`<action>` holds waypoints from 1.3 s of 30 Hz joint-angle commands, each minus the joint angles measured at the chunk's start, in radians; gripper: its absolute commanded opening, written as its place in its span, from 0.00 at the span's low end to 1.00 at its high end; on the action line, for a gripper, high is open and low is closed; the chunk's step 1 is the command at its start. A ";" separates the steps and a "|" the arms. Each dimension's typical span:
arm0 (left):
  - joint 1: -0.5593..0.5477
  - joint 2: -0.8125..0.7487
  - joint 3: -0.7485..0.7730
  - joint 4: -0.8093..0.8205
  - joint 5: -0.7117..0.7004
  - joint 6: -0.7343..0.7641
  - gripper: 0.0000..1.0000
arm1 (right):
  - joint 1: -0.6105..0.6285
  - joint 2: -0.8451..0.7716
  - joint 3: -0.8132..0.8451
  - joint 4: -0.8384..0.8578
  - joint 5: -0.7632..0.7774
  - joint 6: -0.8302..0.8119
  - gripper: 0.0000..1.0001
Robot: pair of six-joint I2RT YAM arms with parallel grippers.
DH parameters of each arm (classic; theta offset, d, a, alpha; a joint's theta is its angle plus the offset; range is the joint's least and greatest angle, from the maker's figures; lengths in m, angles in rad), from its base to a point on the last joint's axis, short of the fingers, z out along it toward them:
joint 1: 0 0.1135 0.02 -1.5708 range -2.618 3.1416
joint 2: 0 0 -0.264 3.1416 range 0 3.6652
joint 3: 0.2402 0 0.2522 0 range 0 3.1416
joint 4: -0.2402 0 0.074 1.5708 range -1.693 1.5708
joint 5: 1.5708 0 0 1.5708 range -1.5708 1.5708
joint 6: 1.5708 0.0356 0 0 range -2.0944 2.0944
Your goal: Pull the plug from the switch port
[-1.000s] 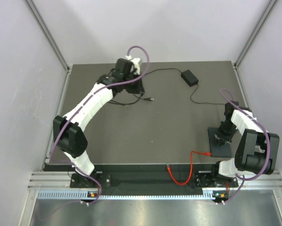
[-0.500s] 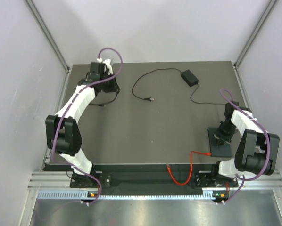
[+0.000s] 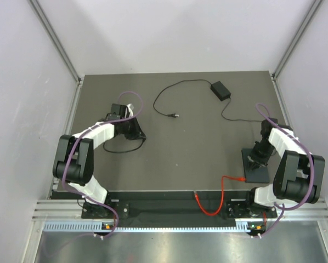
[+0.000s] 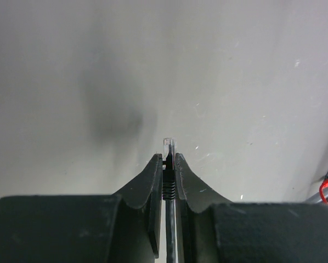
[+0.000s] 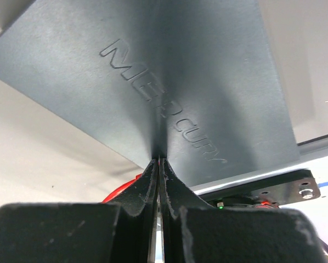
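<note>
Dark tabletop, walled on three sides. Near its front right edge, the right gripper, closed and empty, presses its tips on the flat black box; switch port not discernible. Mid-left, the left gripper pinches the plug, well apart from walls and box.

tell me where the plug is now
Left wrist view: the plug is pinched in the left gripper, clear tip poking out; from the top that is the table's left side, far from the switch box.

Table: dark and matte.
Far edge: a power brick lay right of centre.
Near right corner: a flat black box lay, a red cable just beside it.
Left edge: a black cable looped nearby.
</note>
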 commanded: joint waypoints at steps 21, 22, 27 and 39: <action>-0.272 0.042 0.403 -0.073 0.142 0.049 0.60 | 0.024 0.003 0.014 0.077 -0.032 -0.002 0.00; -0.335 0.095 0.429 -0.070 0.167 0.058 0.60 | 0.023 0.001 0.023 0.068 -0.009 -0.004 0.00; -0.539 0.313 0.625 -0.078 0.230 0.063 0.58 | -0.005 -0.017 0.049 0.029 0.003 -0.014 0.00; -0.786 0.637 0.887 -0.001 0.309 -0.020 0.57 | -0.126 0.035 0.034 0.024 -0.049 -0.044 0.00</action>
